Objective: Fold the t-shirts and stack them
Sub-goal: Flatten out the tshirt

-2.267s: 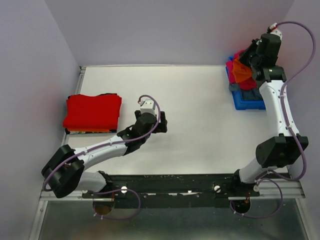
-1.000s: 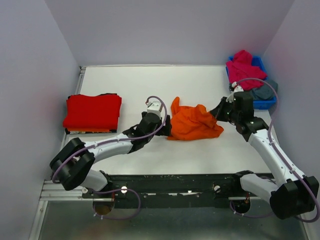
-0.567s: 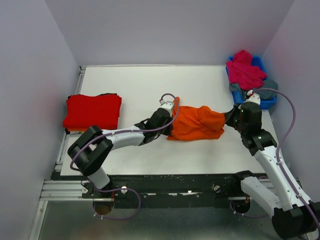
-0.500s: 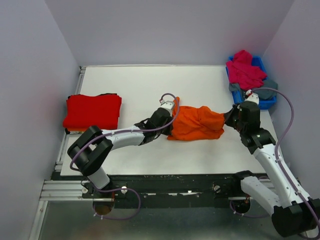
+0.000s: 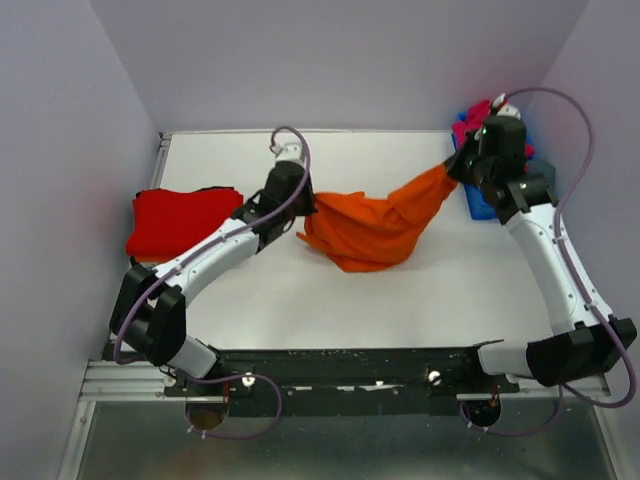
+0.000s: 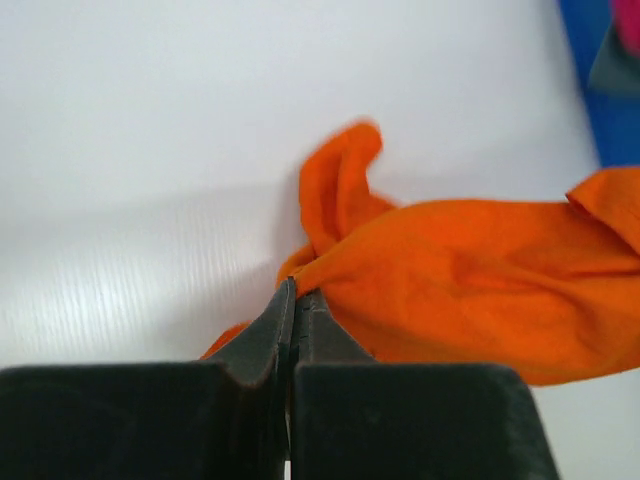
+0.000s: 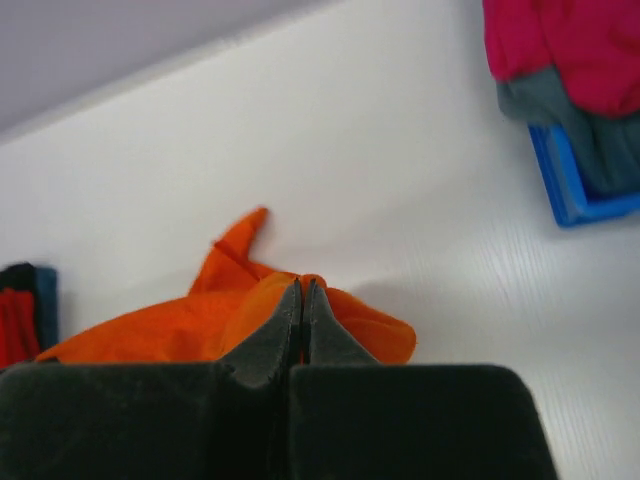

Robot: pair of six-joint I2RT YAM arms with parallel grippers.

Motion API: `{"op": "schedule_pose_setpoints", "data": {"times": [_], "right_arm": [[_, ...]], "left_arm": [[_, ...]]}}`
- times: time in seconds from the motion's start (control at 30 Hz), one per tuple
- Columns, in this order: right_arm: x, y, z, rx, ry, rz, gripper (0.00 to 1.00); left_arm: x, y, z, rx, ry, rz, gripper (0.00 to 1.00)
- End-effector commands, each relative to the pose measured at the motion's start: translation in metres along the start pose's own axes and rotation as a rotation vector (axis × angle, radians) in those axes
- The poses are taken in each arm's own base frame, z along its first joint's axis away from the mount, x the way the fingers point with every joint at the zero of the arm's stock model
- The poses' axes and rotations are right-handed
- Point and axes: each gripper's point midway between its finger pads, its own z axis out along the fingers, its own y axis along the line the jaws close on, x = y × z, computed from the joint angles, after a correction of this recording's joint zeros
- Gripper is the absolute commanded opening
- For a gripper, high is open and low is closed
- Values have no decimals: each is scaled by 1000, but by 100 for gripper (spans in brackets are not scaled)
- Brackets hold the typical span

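An orange t-shirt [image 5: 370, 225] hangs stretched between both grippers above the white table [image 5: 350, 300], sagging in the middle. My left gripper [image 5: 300, 212] is shut on its left end [image 6: 320, 270]. My right gripper [image 5: 452, 170] is shut on its right end [image 7: 300, 282]. A folded red t-shirt [image 5: 180, 222] lies at the table's left edge, on top of a dark folded layer. A magenta-pink t-shirt [image 7: 570, 45] and a grey-blue t-shirt [image 7: 590, 140] lie crumpled in the blue bin [image 7: 570, 200] at the far right.
The blue bin [image 5: 480, 205] stands at the table's back right corner, partly hidden by my right arm. Purple walls close in the back and both sides. A black rail [image 5: 350, 365] runs along the near edge.
The left gripper closed on the orange t-shirt's left end. Both grippers then rose and moved toward the back, drawing the shirt out between them and off the table.
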Motion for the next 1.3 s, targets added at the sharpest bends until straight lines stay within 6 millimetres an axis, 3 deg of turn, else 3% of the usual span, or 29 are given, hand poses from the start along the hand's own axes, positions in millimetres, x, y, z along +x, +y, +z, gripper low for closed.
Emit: {"op": "schedule_pose_setpoints", "data": {"times": [0.0,0.03,0.1,0.13,0.2,0.4,0.6,0.67,0.73,0.8,0.83,0.87,0.9,0.93,0.97,1.0,1.07,1.2,1.27], "right_arm": [[-88,33,-38,-82,-104,19,1],[-111,42,-52,-113,-144,27,1],[-141,49,-80,-144,-212,36,1],[-147,51,-90,-156,-230,43,1],[-148,57,-108,-207,-244,45,1],[-96,74,-140,-428,-158,-13,1],[-73,68,-167,-478,-162,-7,1],[-70,61,-157,-432,-160,7,1],[-66,51,-134,-355,-135,23,1],[-55,40,-98,-262,-72,53,2],[-47,32,-81,-209,-34,83,22],[-39,25,-64,-158,10,108,66],[-30,21,-49,-136,48,108,97],[-21,21,-38,-134,87,102,100],[-13,26,-31,-163,120,93,100],[-6,31,-26,-200,136,86,100],[11,34,-19,-249,149,82,95],[46,28,-4,-265,210,75,80],[69,27,4,-278,257,74,73]], "left_arm": [[-118,12,-34,17,-191,-177,0],[-148,15,-47,18,-233,-205,0],[-186,20,-72,22,-304,-237,0],[-204,21,-89,27,-348,-244,0],[-221,19,-117,31,-398,-239,0],[-217,8,-175,125,-458,-226,0],[-224,2,-200,139,-468,-179,0],[-229,4,-189,119,-461,-170,0],[-230,4,-158,105,-419,-166,0],[-225,2,-119,110,-361,-168,0],[-222,0,-100,119,-341,-170,0],[-217,2,-77,113,-318,-175,7],[-208,-3,-57,141,-275,-178,47],[-201,-3,-41,147,-237,-189,77],[-194,-5,-28,155,-194,-191,89],[-188,-6,-22,157,-167,-189,94],[-180,-1,-19,134,-161,-179,96],[-169,9,-32,112,-201,-188,95],[-151,14,-36,103,-183,-230,93]]}}
